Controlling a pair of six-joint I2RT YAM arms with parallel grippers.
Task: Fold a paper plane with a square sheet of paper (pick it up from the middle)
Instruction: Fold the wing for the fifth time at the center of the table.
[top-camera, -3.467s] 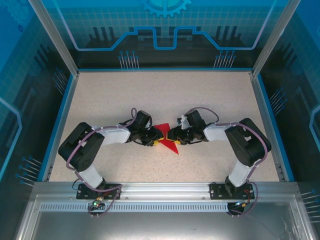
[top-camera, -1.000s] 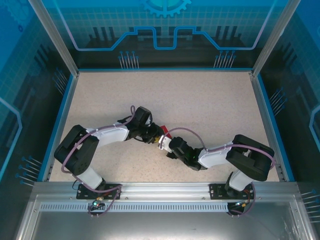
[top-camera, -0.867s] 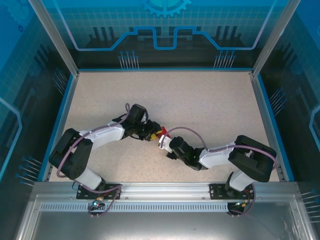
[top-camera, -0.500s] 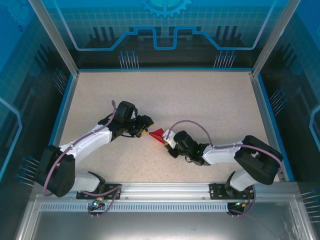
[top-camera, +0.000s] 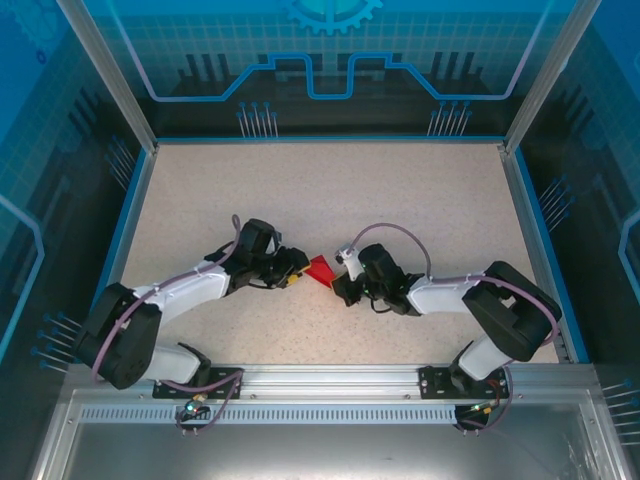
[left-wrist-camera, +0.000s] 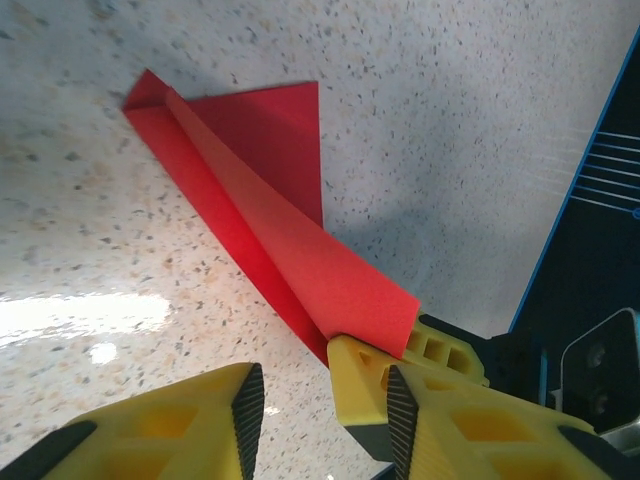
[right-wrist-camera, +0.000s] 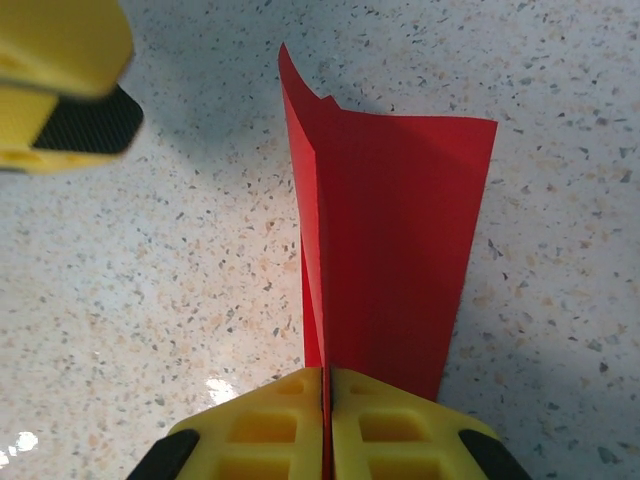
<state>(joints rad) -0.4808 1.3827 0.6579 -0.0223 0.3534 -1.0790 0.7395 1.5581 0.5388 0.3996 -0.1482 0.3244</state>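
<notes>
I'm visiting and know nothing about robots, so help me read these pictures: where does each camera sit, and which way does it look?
Top external: fixed above and behind the arms, looking down at the table; both arms show, with the left gripper and right gripper flanking the folded red paper.
Left wrist: on the left arm, looking past its open yellow fingers at the paper.
Right wrist: on the right arm, looking past its shut fingers, which pinch the paper.
Shared: all three see the paper.

Creased red paper plane (top-camera: 320, 270) lies on the table (top-camera: 400, 200), one flap raised.
</notes>
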